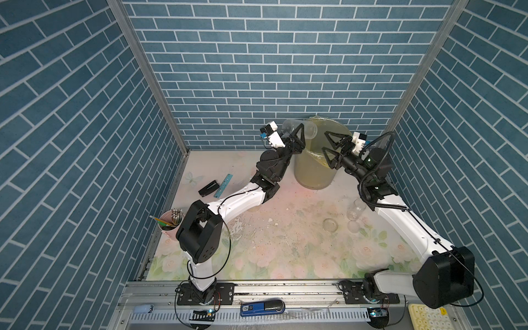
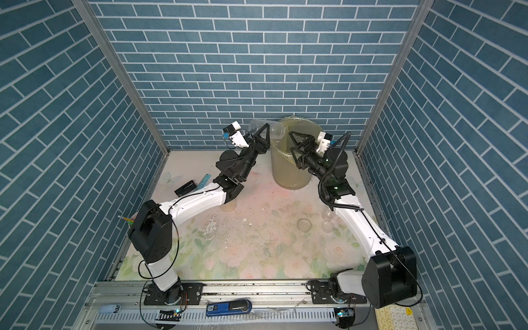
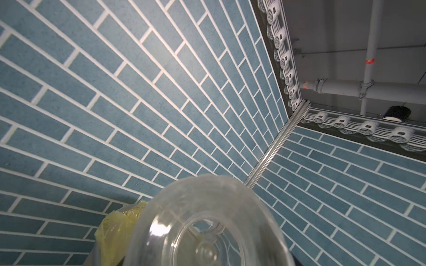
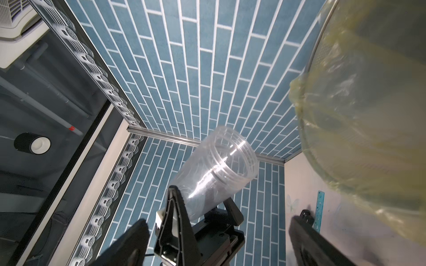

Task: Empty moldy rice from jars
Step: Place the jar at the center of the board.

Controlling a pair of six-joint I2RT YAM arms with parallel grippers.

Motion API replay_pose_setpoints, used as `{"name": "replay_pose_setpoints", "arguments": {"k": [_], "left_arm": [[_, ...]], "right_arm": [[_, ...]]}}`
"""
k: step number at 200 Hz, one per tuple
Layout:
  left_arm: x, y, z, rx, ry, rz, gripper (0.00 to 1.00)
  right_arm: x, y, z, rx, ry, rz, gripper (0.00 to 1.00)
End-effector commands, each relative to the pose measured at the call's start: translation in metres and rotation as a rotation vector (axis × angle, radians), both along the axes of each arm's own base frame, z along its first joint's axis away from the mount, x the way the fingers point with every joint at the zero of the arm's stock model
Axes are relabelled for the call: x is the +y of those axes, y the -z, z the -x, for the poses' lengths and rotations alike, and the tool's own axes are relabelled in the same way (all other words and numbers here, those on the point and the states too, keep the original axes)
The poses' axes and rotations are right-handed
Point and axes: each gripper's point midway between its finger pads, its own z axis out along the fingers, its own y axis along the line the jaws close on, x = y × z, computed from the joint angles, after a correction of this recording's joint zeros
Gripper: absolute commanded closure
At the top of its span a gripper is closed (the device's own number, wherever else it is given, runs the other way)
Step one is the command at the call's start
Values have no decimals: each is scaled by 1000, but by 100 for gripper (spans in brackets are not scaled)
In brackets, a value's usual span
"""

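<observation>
One clear jar (image 1: 311, 130) is clamped by the left gripper (image 1: 298, 133), mouth tipped toward the lined bin (image 1: 313, 174) at the far edge of the table (image 1: 285, 251) for dumping; no rice is seen inside. Right gripper (image 1: 325, 141) is spread wide.

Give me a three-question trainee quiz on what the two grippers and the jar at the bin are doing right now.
1. True or false: the left gripper is clamped on a clear jar.
2. Pick one. The held jar is: A) upright, mouth up; B) tipped, open mouth toward the yellow-lined bin; C) closed with a red cap.
3. Fill in: the right gripper, beside the bin, is ____ and holds nothing.

Key: 1 true; 2 B; 3 open.
</observation>
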Motion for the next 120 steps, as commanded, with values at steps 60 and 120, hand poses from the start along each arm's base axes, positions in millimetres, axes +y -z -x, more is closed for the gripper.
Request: {"name": "replay_pose_setpoints", "arguments": {"k": [60,120], "left_arm": [[8,-3,19,-70,-10,141,67],[0,6,18,-64,13,144,67]], "right_arm": [[20,-23,-16,-40,4,-168,4],[47,-27,-26,-14,-58,-209,5]]}}
